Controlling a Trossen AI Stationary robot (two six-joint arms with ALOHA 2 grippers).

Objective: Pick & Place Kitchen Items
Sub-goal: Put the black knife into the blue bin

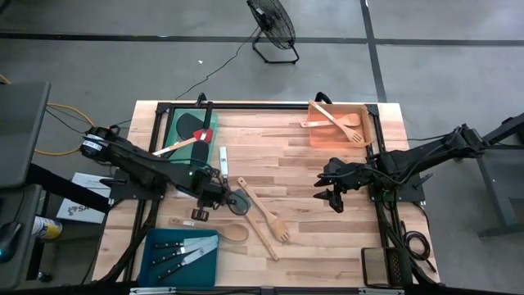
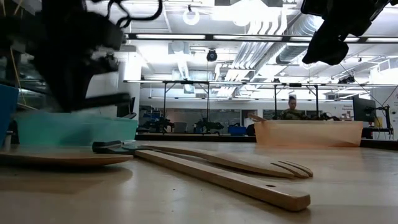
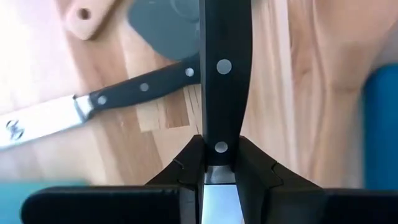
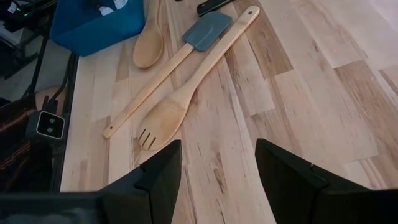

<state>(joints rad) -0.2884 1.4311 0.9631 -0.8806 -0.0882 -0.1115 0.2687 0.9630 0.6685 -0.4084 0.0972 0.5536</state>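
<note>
Pale wood-plank table point(image 1: 327, 246) on grey floor, black fan point(image 1: 273, 24) beyond.

Bare table point(image 1: 327, 238) lies open centre-right; wooden utensils point(image 1: 266, 217) and the teal tray point(image 1: 155, 246) crowd the front-left.

Left gripper point(image 1: 205, 206) moves low over the worktop point(image 1: 327, 246), just above the teal tray point(image 1: 155, 260) holding black-handled knives point(image 1: 182, 252). Beside the gripper: wooden spoon point(image 1: 229, 232), slotted turner point(image 1: 268, 215), a loose knife point(image 1: 223, 160). Green tray point(image 1: 176, 124) holds a red-headed spatula point(image 1: 198, 133). Orange tray point(image 1: 364, 127) holds wooden utensils point(image 1: 340, 124). Right gripper point(image 1: 334, 197) hovers below the orange tray.
</note>
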